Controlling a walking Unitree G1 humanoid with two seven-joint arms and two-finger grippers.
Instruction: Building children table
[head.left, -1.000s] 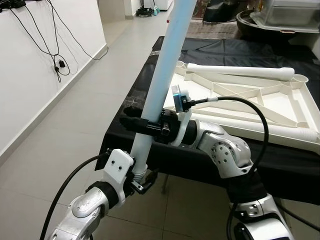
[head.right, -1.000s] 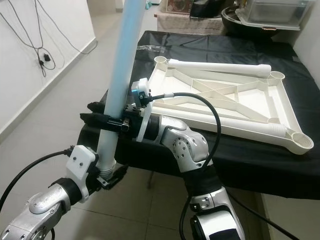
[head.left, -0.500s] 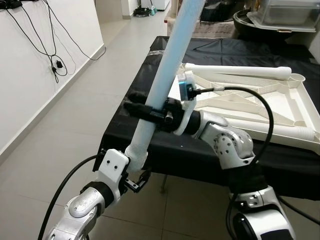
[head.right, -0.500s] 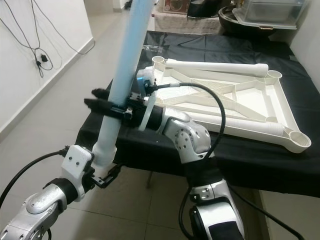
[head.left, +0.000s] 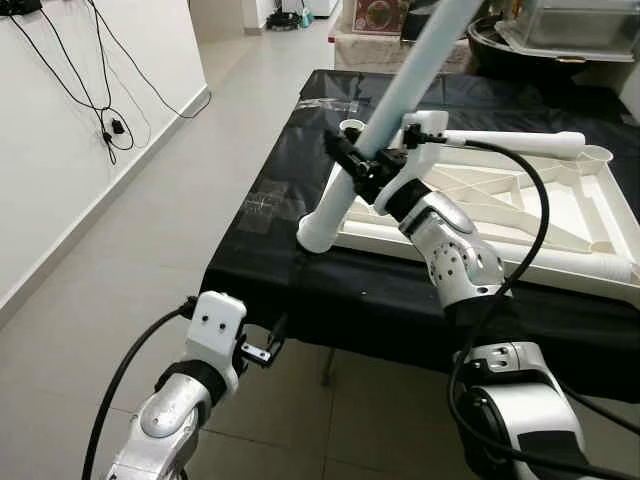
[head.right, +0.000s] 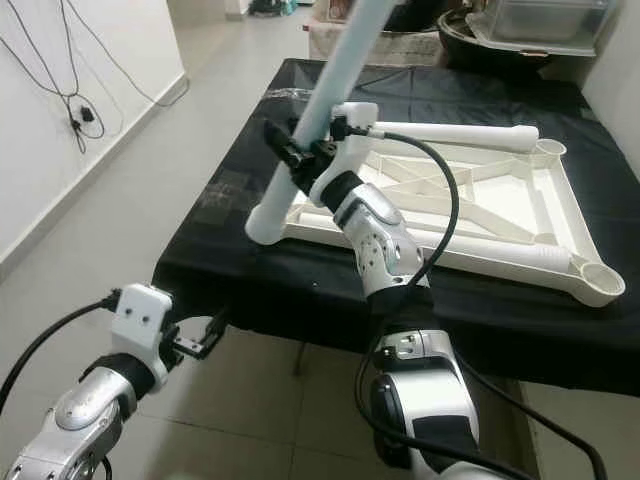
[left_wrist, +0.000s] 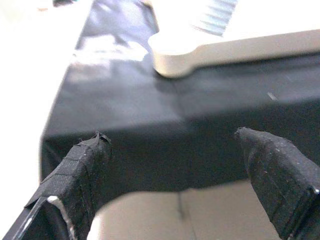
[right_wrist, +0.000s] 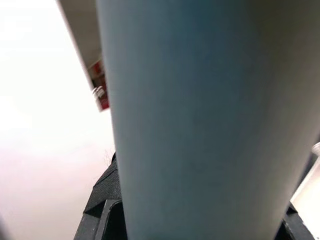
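One table leg clamped in right hand | left hand spread, in front of table edge

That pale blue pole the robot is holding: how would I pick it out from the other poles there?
Find the black-covered table with the upturned white tabletop lying on it. Over its near left corner, the right gripper is shut on the pale blue pole, tilted, its lower end by that corner. The other poles are white and lie flat on the tabletop.

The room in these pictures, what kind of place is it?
Probably a home: tiled floor, a white wall with hanging cables, and a black-covered table holding a white upturned children's tabletop.
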